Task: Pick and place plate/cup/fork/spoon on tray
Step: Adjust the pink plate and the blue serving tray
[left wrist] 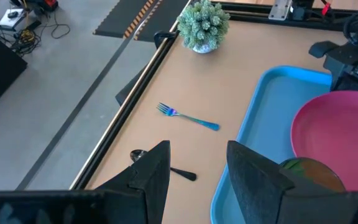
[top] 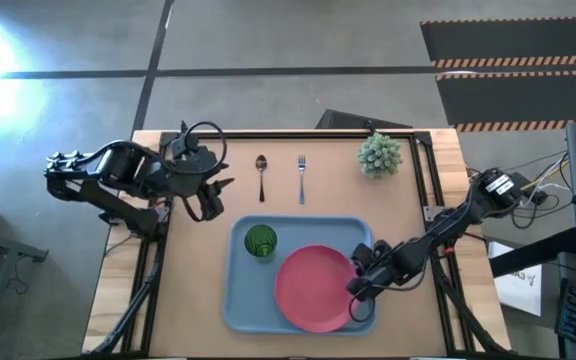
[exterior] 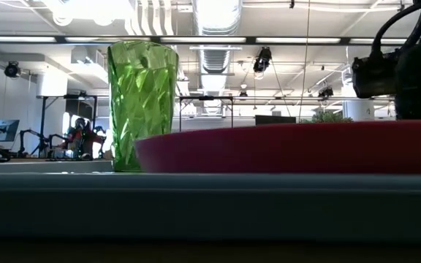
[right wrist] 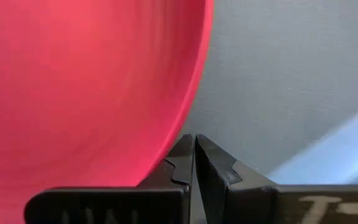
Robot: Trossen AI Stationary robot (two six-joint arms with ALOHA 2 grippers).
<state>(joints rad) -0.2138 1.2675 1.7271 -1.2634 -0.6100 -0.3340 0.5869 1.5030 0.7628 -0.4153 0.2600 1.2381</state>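
Note:
The light-blue tray (top: 243,300) lies at the table's near middle. The pink-red plate (top: 313,288) lies flat in its right half, and the green cup (top: 260,242) stands upright in its far left corner. The spoon (top: 261,175) and the fork (top: 301,178) lie side by side on the table beyond the tray. My right gripper (right wrist: 194,142) is shut, with its tips at the plate's right rim (right wrist: 194,93). My left gripper (left wrist: 197,168) is open and empty above the table, left of the tray and near the spoon (left wrist: 182,173). My right gripper's shut fingertips (right wrist: 182,155) stand low at the plate's right rim (right wrist: 190,118), slanting down from the table's right side. I cannot tell whether they touch it. The plate lies flat on the tray.
A spiky pale-green potted plant (top: 379,155) stands at the far right of the table. Black rails run along the table's far and right edges (top: 423,170). Bare tabletop lies between the tray and the cutlery.

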